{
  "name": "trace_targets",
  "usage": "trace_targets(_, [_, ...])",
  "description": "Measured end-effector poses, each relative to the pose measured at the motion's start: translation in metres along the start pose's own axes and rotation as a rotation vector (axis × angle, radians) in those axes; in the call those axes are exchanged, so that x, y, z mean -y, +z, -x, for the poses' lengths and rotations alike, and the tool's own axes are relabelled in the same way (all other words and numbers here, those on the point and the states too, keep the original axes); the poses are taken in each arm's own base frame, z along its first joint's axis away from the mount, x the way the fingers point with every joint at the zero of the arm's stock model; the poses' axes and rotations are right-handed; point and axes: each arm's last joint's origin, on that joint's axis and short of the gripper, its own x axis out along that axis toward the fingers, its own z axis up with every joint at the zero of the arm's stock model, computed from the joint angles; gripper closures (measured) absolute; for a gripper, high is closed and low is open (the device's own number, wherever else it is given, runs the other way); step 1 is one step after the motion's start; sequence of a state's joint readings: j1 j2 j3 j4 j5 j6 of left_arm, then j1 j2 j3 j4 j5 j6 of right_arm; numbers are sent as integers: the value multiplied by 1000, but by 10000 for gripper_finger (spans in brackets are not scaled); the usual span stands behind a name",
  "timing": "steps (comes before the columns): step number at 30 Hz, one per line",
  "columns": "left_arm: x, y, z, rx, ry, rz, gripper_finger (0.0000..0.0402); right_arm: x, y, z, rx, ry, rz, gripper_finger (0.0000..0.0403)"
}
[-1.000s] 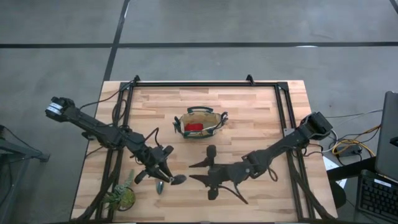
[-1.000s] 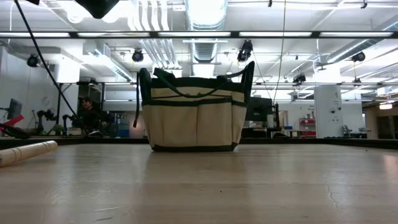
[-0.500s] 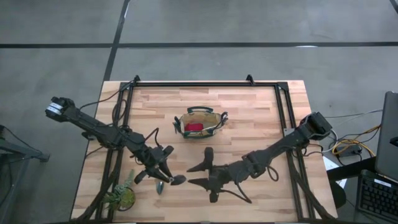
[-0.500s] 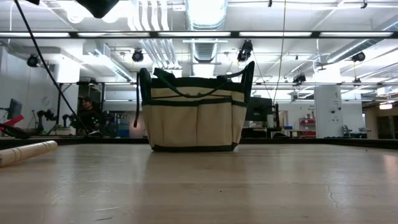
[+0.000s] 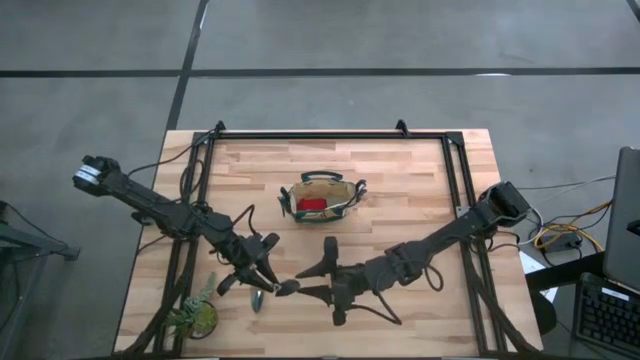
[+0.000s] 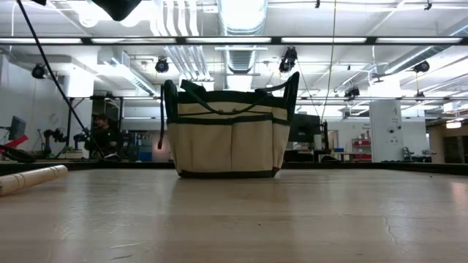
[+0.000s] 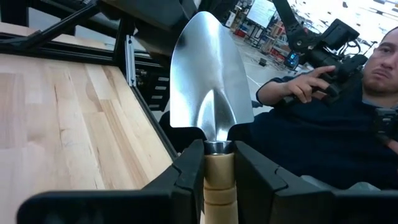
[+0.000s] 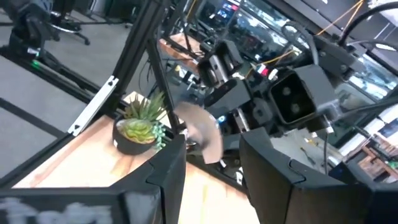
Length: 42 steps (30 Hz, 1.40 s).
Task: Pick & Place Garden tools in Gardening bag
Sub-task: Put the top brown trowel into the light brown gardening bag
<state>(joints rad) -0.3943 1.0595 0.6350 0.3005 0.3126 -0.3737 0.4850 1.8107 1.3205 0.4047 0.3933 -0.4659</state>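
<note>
The butcher-block table (image 5: 400,190) fills the middle of the high view, ringed by a black frame, with grey concrete floor (image 5: 350,40) around it. Behind it the low view looks into a wide workshop under strip lights, where a seated person (image 6: 102,135) shows far off at nine o'clock. A second person (image 7: 323,118) in a dark top sits beyond the table edge in the left wrist view. The gardening bag (image 5: 320,198) stands upright just past the table's centre toward twelve o'clock, olive-tan with a dark rim and loop handles; a small red item (image 5: 312,205) lies inside it, and nothing else can be made out in it. From nine o'clock the left arm reaches to the near edge, where the left gripper (image 5: 262,284) has its fingers clamped on the pale wooden handle of a trowel (image 7: 209,81), the silver blade pointing out ahead of the fingers. From three o'clock the right arm stretches low across the table, and the right gripper (image 5: 322,282) holds its fingers part open with the trowel blade between their tips. A small potted succulent (image 5: 192,316) sits at the seven o'clock corner. A pale rod-like wooden piece (image 6: 33,177) lies at the low view's nine o'clock.
</note>
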Motion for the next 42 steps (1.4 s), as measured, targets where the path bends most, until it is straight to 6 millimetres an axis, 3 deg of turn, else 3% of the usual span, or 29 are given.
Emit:
trace_targets(11, [0,1,0,5,-2,-2,326,-4,3,-14,11,-6,48,287])
trace_targets(24, [0,0,0,-2,-9,-1,326,-4,4,-13,19,30,42,382])
trace_targets(30, [0,-1,-1,-5,-4,2,324,-6,2,-12,0,43,30,394])
trace_targets(42, [-6,0,0,55,176,-5,247,-9,-8,-11,-117,40,-57,395])
